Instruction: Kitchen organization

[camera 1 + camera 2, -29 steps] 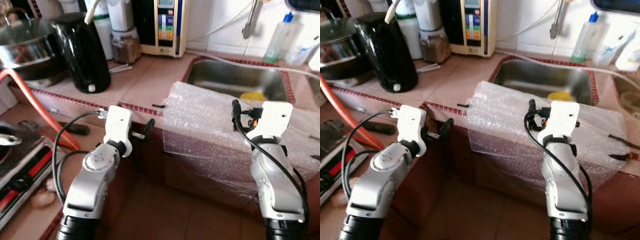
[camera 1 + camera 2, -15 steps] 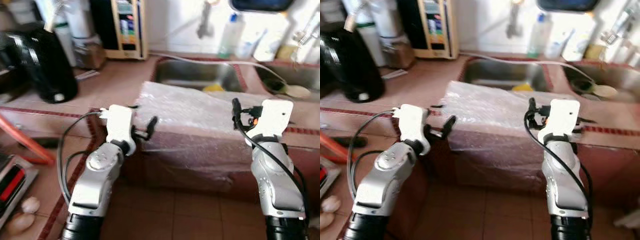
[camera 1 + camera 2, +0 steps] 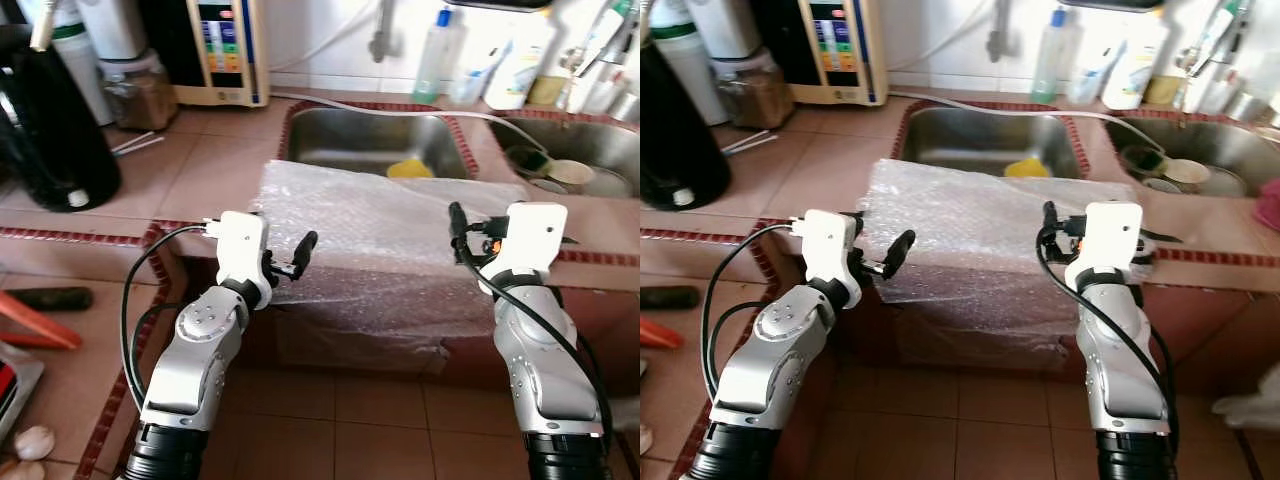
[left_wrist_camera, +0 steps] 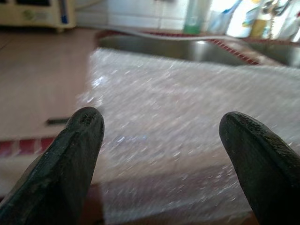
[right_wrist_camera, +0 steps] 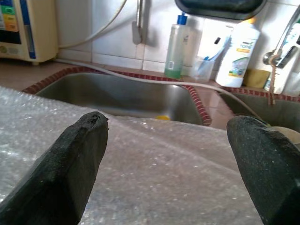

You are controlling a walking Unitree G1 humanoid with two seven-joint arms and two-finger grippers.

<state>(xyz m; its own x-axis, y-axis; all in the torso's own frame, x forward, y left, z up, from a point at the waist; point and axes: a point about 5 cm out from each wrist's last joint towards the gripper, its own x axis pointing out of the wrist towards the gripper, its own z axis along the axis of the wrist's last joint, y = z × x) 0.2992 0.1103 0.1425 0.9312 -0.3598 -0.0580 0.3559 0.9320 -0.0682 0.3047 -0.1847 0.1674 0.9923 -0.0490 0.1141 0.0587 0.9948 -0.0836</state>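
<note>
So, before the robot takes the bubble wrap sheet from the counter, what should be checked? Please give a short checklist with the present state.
1. Left tool open: ok, its fingers stand wide apart.
2. Right tool open: ok, its fingers stand wide apart too.
3. Bubble wrap sheet in front of both tools: ok, it lies on the counter and hangs over the front edge.
4. Nothing lying on the sheet: ok, its top looks bare.
5. Far edge of the sheet free of the sink: cannot tell, it ends close to the rim near a yellow object.
6. Either tool already touching the sheet: cannot tell.
</note>
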